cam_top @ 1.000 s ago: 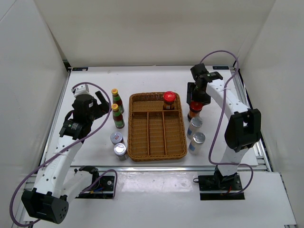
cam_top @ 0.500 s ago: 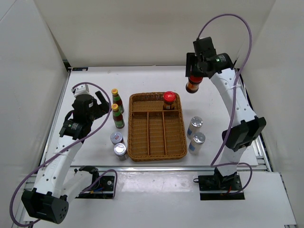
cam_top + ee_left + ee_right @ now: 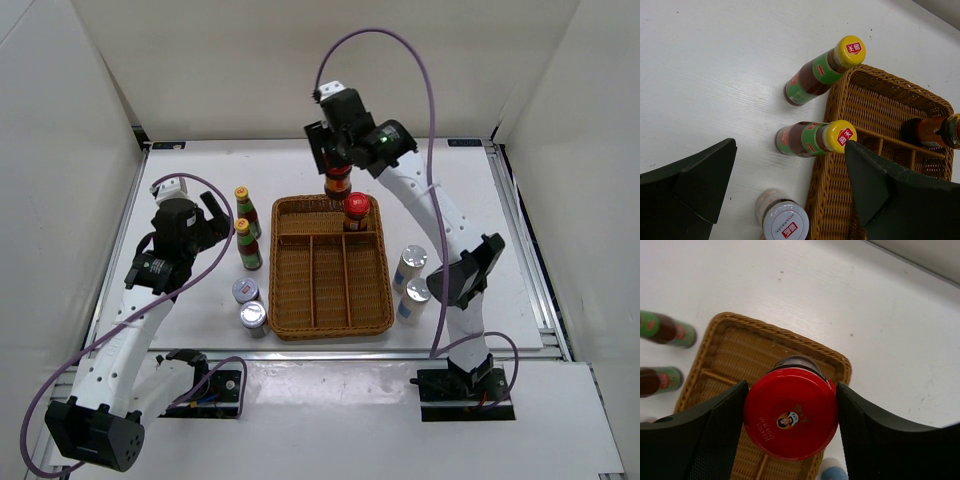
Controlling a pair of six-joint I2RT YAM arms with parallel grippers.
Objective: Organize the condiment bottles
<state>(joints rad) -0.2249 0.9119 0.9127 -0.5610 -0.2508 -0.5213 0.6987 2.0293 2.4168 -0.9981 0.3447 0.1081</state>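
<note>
My right end effector (image 3: 338, 172) is clamped on a red-capped jar (image 3: 790, 420), held aloft over the far edge of the wicker tray (image 3: 315, 275), near a second red-capped jar (image 3: 356, 212) standing in the far compartment. My left end effector (image 3: 790, 147) hangs wide apart above two yellow-capped bottles (image 3: 815, 139) on the table (image 3: 715, 60).

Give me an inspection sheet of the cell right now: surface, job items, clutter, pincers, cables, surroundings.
Surface: white table, no spills seen.
Job's things: one red-capped jar stands in the far compartment of the wicker tray; second red-capped jar held over the tray's far end; two sauce bottles and two short silver-lidded jars left of the tray; two shakers right of it.
Clutter: nothing seen.
Pincers: left pincer open, beside the sauce bottles; right pincer shut on the second red-capped jar.
Cables: a purple cable loops off each arm; no snag seen.
Surroundings: white walls on three sides.
</note>
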